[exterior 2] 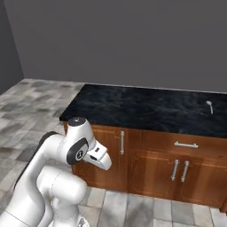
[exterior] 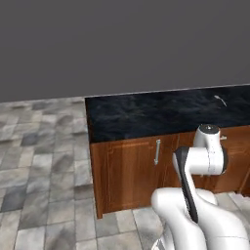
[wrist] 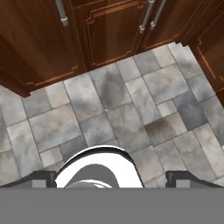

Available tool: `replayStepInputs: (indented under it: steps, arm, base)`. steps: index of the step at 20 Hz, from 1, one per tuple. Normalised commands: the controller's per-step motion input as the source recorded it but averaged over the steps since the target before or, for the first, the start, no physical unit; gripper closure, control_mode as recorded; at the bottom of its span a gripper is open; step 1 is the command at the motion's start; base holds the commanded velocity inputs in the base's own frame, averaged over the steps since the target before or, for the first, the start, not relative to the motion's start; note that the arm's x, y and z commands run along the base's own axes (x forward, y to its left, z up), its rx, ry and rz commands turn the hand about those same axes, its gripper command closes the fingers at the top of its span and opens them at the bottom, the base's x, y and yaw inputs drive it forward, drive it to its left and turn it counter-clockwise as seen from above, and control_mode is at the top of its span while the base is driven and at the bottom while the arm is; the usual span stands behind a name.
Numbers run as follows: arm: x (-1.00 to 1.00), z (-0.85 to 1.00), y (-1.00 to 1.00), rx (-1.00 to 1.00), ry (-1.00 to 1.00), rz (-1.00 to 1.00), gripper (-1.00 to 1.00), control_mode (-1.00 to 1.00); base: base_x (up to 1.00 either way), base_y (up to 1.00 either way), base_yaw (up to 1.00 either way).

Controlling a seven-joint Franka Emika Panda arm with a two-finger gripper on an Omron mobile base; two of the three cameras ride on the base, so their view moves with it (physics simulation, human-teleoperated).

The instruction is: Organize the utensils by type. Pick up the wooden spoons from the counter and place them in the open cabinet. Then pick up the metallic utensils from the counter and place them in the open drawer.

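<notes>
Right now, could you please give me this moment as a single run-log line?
gripper: open, empty, aimed at grey floor tiles | small metallic spoon: on black marble counter, untouched | arm: folded low

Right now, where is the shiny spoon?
The metal spoon lies alone on the black countertop, far right in both base views, above the drawer handle.

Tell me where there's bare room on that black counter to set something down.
Nearly all of the black counter is bare, from its left end across to the small metallic utensil near the right back. Best patch: the wide middle above the cabinet doors. Nothing looks crowded.
</notes>
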Motion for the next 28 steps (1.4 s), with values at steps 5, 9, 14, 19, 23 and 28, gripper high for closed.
replayStepInputs:
  steps: [5,9,14,19,23,28]
  arm:
    - [0.0,0.0,0.0,0.0,0.0,0.0,-1.0,1.0]
    - [0.0,0.0,0.0,0.0,0.0,0.0,-1.0,1.0]
    - [0.0,0.0,0.0,0.0,0.0,0.0,-1.0,1.0]
    - [0.0,0.0,0.0,0.0,0.0,0.0,-1.0,1.0]
    - [0.0,0.0,0.0,0.0,0.0,0.0,-1.0,1.0]
    - [0.0,0.0,0.0,0.0,0.0,0.0,-1.0,1.0]
  base:
    - [0.31,-0.93,0.0]
    - [0.44,-0.8,0.04]
    - [0.64,-0.6,0.2]
    - [0.73,-0.52,0.24]
    - [0.63,-0.6,0.19]
    - [0.56,-0.71,0.05]
